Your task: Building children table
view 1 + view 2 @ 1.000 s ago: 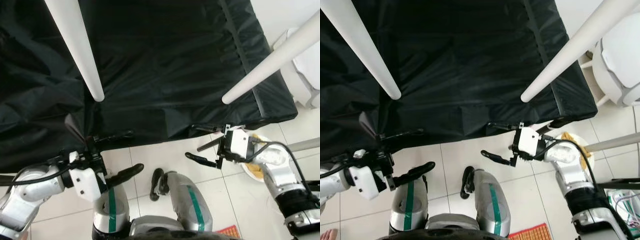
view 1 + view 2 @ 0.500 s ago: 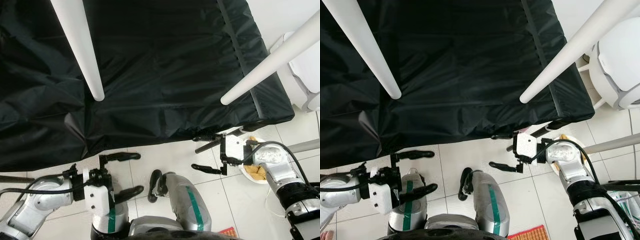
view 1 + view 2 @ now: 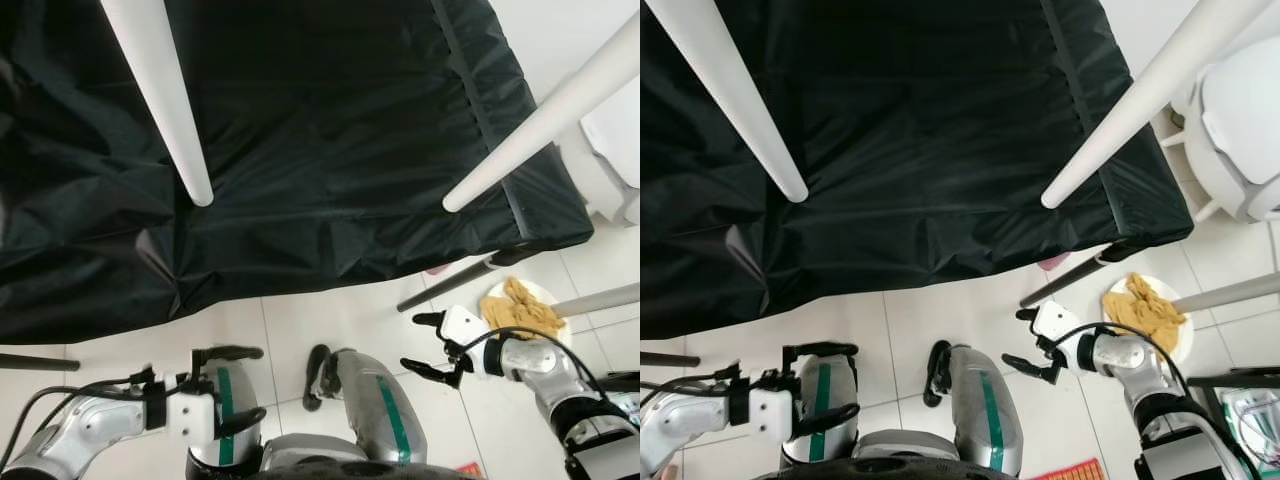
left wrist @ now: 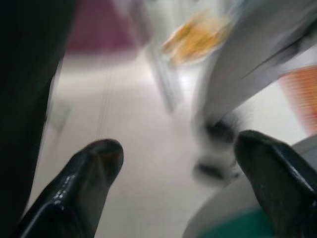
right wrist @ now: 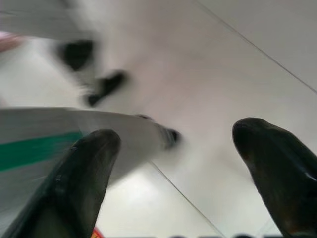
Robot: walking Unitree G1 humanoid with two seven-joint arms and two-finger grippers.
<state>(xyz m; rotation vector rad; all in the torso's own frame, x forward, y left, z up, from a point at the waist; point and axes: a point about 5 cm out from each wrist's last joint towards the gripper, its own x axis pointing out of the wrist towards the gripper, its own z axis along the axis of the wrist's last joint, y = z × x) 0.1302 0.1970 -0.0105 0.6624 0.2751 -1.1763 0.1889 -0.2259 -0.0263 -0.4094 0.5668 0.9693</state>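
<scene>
Two white tapered table legs rise toward me from the black cloth (image 3: 330, 120): the left leg (image 3: 160, 90) and the right leg (image 3: 540, 125). Both grippers hang low over the floor tiles, nearer to me than the cloth's front edge and touching neither leg. My left gripper (image 3: 236, 388) is open beside my left leg, holding nothing. The right gripper (image 3: 424, 345) is open too, empty, next to my right leg. In the blurred left wrist view the spread fingertips (image 4: 96, 161) frame floor; in the right wrist view the fingertips (image 5: 94, 158) frame tiles and my own leg.
A white plate (image 3: 495, 297) with a yellow crumpled thing (image 3: 522, 308) lies on the floor at the right. A dark slanted bar (image 3: 450, 285) and a grey bar (image 3: 600, 298) stick out under the cloth. A white chair (image 3: 1235, 120) stands far right. My own legs (image 3: 375, 400) are below.
Both arms have dropped and drawn back toward my body, away from the cloth's front edge. Both grippers stay open and empty.
</scene>
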